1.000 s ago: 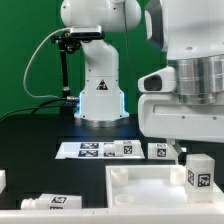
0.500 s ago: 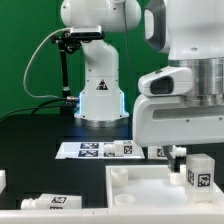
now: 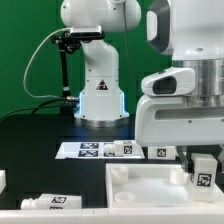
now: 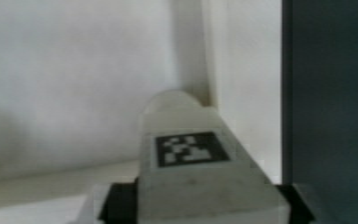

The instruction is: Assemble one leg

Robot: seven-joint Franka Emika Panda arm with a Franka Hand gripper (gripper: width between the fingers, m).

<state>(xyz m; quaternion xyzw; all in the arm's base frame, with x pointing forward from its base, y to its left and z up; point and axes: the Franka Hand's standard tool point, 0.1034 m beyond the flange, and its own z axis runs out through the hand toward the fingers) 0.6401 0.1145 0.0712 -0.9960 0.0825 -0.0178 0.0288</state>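
In the exterior view the gripper [image 3: 202, 160] was low at the exterior view's right edge, just above the large white panel [image 3: 140, 188] with raised edges. Between its fingers stood the leg [image 3: 202, 174], a short white post held upright, with a black-and-white marker tag facing the camera. The lower end of the leg was close to the panel's surface near the corner on the exterior view's right, but it was not possible to tell if it touched the panel.

The wrist view looked down along the same leg [image 4: 194, 150]. A tag was seen on its upper face, and the dark finger pads [image 4: 304, 198] were pressed against both of its sides, so the claw was closed on the leg and pinched it. Behind the leg the white floor of the panel [image 4: 69, 90] was visible, with a raised edge, and beyond the edge the dark table [image 4: 332, 80].

On the black table [image 3: 30, 140] the marker board [image 3: 90, 150] lay flat in front of the robot base [image 3: 100, 95]. Another leg [image 3: 118, 149] lay on it, and one more small white part [image 3: 177, 152] was just beside the gripper. A third leg [image 3: 50, 201] lay on its side on the table near the exterior view's left lower corner, well apart from the panel's far corner
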